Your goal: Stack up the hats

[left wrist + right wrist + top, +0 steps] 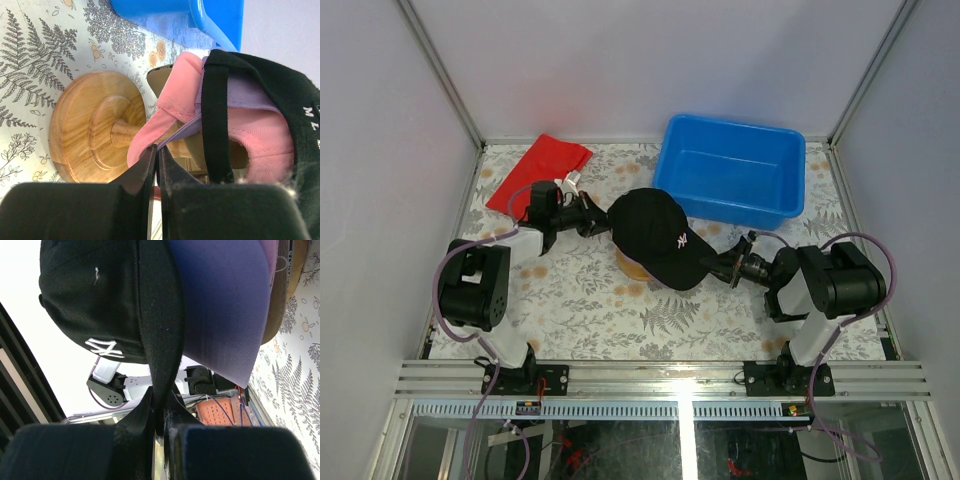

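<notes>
1. The worktop (590, 320) is carrying everything. The blue bin (730, 180) is sitting at its far right, and the red cloth (538, 172) is lying at the far left.
2. The hats (655, 240) are sitting nested in 1 pile at the centre, over the wooden stand (95, 127). The black cap (90, 290) is covering the purple cap (225, 305), the pink cap (180, 95) and the tan cap (286, 290).
3. The right hand (161, 410) is pinching the edge of the black cap's brim, with its jaws nearly closed.
4. The left hand (156, 157) is closing to a sliver on the purple cap's rear edge.
5. The 4 caps are looking light. Their crowns are soft and likely to collapse, while the brims are stiffer, so the brim edge is probably the surest place to take hold. Pulling on it is risking dragging the pile off the stand.
</notes>
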You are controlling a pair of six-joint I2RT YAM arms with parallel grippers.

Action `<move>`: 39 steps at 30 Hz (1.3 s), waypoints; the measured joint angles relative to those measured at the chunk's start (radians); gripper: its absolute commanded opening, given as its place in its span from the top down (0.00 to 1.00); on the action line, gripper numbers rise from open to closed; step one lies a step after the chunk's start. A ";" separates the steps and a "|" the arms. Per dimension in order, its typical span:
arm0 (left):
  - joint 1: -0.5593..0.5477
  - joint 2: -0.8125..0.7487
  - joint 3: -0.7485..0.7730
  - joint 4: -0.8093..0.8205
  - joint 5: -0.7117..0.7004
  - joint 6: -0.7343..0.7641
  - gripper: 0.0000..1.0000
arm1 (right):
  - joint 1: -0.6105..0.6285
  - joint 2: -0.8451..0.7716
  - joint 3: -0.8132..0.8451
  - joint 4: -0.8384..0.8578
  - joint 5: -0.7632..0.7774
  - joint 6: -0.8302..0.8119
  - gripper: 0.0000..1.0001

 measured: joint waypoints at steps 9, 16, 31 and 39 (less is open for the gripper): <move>0.012 -0.046 -0.024 -0.006 -0.009 -0.039 0.91 | 0.006 -0.064 0.092 -0.093 -0.032 -0.030 1.00; 0.079 -0.182 -0.066 -0.034 -0.037 -0.089 0.75 | 0.008 -0.203 0.293 -0.646 -0.087 -0.335 1.00; 0.168 -0.288 -0.159 0.020 -0.023 -0.224 0.63 | 0.008 -0.239 0.370 -0.959 -0.098 -0.553 1.00; 0.168 -0.288 -0.161 0.097 0.008 -0.327 0.60 | 0.008 -0.246 0.385 -1.015 -0.098 -0.591 1.00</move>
